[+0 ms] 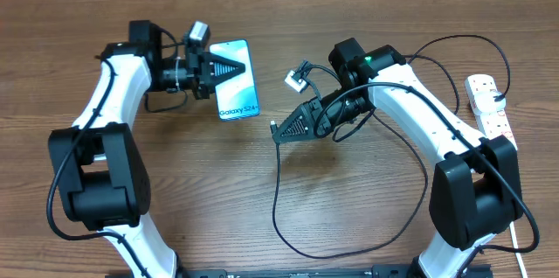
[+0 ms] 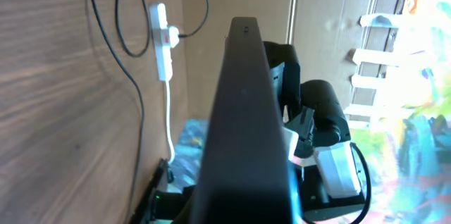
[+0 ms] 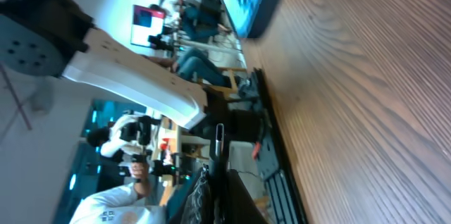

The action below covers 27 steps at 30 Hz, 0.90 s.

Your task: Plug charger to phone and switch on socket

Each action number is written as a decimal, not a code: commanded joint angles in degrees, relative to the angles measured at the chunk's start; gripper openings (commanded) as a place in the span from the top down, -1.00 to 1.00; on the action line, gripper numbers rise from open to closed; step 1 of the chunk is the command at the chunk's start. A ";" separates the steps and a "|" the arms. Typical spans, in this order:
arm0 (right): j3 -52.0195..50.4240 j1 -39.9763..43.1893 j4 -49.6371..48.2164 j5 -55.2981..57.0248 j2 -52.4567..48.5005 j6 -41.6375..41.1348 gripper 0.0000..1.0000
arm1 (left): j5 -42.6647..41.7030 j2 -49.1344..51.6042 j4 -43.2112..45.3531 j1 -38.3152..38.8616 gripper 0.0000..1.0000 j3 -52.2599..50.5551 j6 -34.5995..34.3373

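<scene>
Left pincer (image 1: 232,69) clamps phone (image 1: 238,96) edge, 11 o'clock above surface (image 1: 349,16). Right pincer (image 1: 277,131) shut on charger (image 1: 276,182) tip, apart from phone, unplugged. Socket (image 1: 487,101) at 3 o'clock, switching left.

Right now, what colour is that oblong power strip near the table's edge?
The oblong power strip is white; the overhead view shows it best.

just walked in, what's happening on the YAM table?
The left gripper is clamped on the Galaxy S24 phone, holding it above the table. The right gripper is shut on the plug end of the black charger, tip aimed at the phone but short of it, so nothing's plugged in. The white power strip sits untouched at far right.
</scene>
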<state>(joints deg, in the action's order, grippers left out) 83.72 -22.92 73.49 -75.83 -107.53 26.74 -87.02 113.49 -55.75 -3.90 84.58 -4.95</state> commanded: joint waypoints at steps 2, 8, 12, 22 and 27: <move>0.63 -0.28 -2.91 -3.98 0.15 -5.38 0.92 | -3.48 -1.07 -0.11 1.11 0.91 0.76 -4.13; 0.63 -1.60 -7.08 -3.96 0.15 -11.26 0.92 | -3.48 -1.05 -0.11 1.92 0.91 0.76 -4.13; 0.63 -2.82 -8.94 -3.96 0.15 -13.53 0.92 | -3.48 -1.07 0.07 1.97 0.91 0.76 -4.72; 0.63 -4.85 -16.83 -3.76 0.15 -22.49 0.92 | -3.50 -1.05 0.04 2.08 0.91 0.76 -6.05; 0.63 -5.35 -21.46 -2.16 0.15 -28.41 0.92 | -3.50 -1.07 -0.13 2.10 0.91 0.76 -7.58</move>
<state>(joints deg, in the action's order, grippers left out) 83.72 -27.75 53.25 -78.17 -107.53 3.68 -87.26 113.49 -55.77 -2.59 84.58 -10.61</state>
